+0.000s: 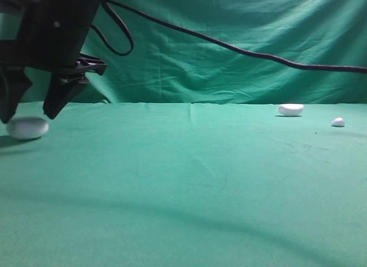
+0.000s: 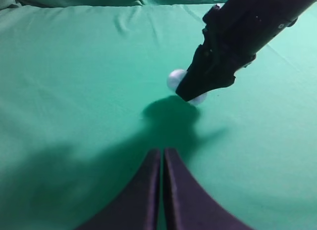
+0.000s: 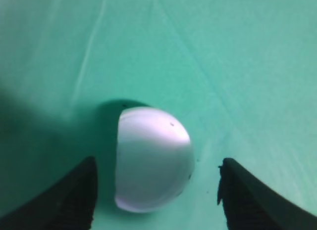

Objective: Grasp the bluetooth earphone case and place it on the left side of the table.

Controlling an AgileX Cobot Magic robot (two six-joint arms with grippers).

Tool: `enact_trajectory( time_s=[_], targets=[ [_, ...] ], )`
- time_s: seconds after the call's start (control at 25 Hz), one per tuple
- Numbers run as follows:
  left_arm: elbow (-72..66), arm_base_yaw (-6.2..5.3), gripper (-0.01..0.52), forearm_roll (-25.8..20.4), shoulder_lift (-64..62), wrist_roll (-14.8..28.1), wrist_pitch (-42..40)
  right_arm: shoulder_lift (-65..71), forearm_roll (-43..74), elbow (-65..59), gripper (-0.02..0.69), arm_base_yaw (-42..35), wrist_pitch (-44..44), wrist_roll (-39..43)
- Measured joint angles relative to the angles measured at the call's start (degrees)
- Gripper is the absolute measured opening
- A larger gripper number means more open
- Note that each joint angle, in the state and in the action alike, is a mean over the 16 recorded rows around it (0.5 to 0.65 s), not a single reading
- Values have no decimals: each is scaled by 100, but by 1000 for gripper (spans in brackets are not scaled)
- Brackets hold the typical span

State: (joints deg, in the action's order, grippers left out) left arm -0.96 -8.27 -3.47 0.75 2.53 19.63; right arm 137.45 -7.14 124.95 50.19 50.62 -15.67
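Note:
The bluetooth earphone case (image 1: 26, 128), a smooth white rounded shell, rests on the green table (image 1: 189, 181) at its far left. My right gripper (image 1: 31, 115) has reached across and hangs just over it, one dark finger on each side. In the right wrist view the case (image 3: 153, 161) lies between the open jaws of the right gripper (image 3: 157, 163), with green cloth showing on both sides and the wider gap on the right. The left wrist view shows the case (image 2: 174, 79) partly hidden behind the right arm's finger (image 2: 208, 76). My left gripper (image 2: 162, 152) is shut, holding nothing, short of the case.
A white half-oval bowl-like piece (image 1: 291, 109) and a tiny white pebble (image 1: 338, 122) lie at the far right of the table. A black cable (image 1: 229, 46) runs across the green backdrop (image 1: 241, 77). The right arm casts a dark shadow (image 2: 168, 116) on the cloth.

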Motion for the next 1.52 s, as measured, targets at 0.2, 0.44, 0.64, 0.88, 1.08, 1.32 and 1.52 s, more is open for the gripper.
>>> enact_trajectory(
  time_s=[0.2, 0.44, 0.64, 0.88, 1.08, 1.32, 1.52],
  targets=[
    [0, 0, 0, 0, 0, 0, 0, -544, 162, 0, 326, -3, 487, 538],
    [0, 0, 0, 0, 0, 0, 0, -1379, 431, 0, 165, -37, 1231, 1274],
    [0, 0, 0, 0, 0, 0, 0, -1935, 642, 0, 37, -100, 1717, 1699],
    [0, 0, 0, 0, 0, 0, 0, -2403, 755, -3, 0, -176, 2062, 1847],
    [0, 0, 0, 0, 0, 0, 0, -2901, 823, -152, 0, -212, 2168, 1887],
    [0, 0, 0, 0, 0, 0, 0, -3825, 1018, -859, 0, -217, 2185, 2019],
    [0, 0, 0, 0, 0, 0, 0, -4806, 1204, -1926, 0, -217, 2142, 2248]
  ],
)
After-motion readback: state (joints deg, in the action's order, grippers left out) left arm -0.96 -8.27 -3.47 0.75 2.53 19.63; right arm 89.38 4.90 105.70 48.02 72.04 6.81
